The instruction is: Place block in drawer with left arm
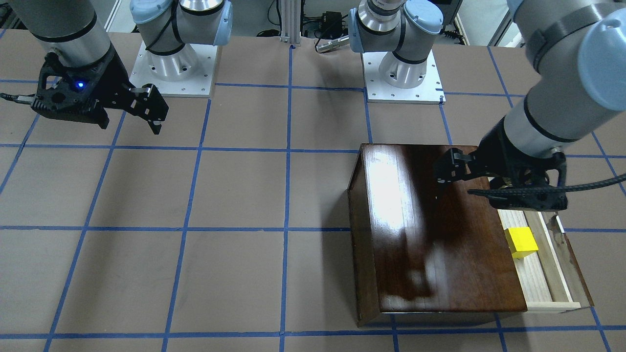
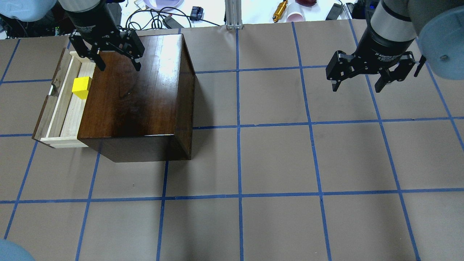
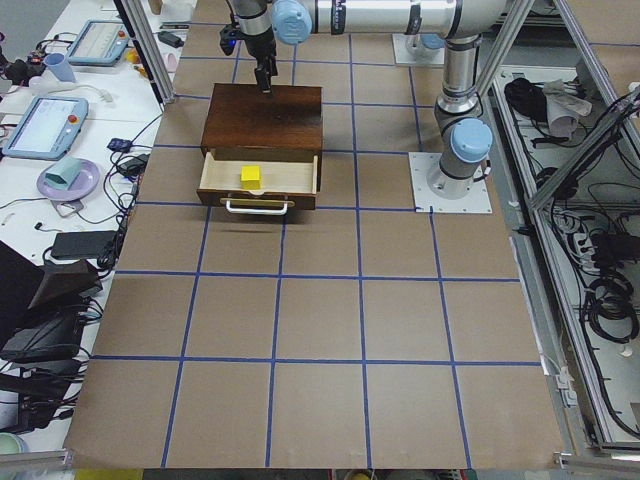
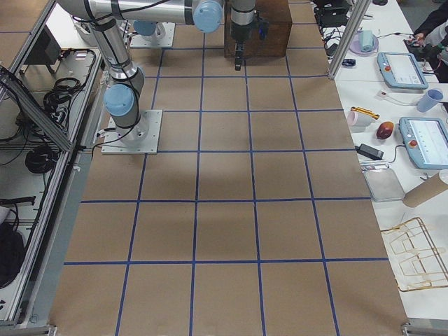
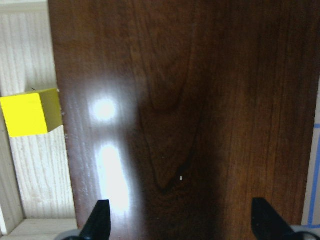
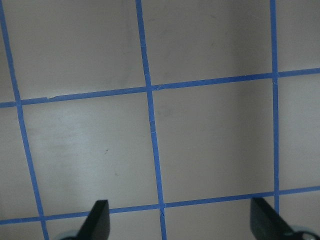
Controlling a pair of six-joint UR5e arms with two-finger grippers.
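Overhead view, clock directions taken from the tabletop's centre unless stated.

One tabletop [image 2: 275,159], brown, ruled into squares by blue tape.

Two arms. The left arm [image 1: 552,112] reaches over the box; the right arm [image 1: 63,29] hangs over bare tabletop at about 2 o'clock.

One box [image 2: 145,90], glossy dark wood, standing at about 10 o'clock.

One drawer [image 2: 72,119], pale wood inside, pulled part way out of the box's 9 o'clock side.

Two sets of fingers. The left fingers [image 2: 98,59] are spread wide apart and grip nothing. They are raised over the box top near its 11 o'clock corner, with one tip close to the edge above the drawer. The left wrist view confirms both tips apart over the dark wood. The right fingers [image 2: 337,78] are likewise spread wide and empty, with only taped tabletop below them in the right wrist view.

One block [image 2: 82,87], yellow. It lies on the drawer floor in the half toward 12 o'clock, just beside the box's edge, apart from both sets of fingers.
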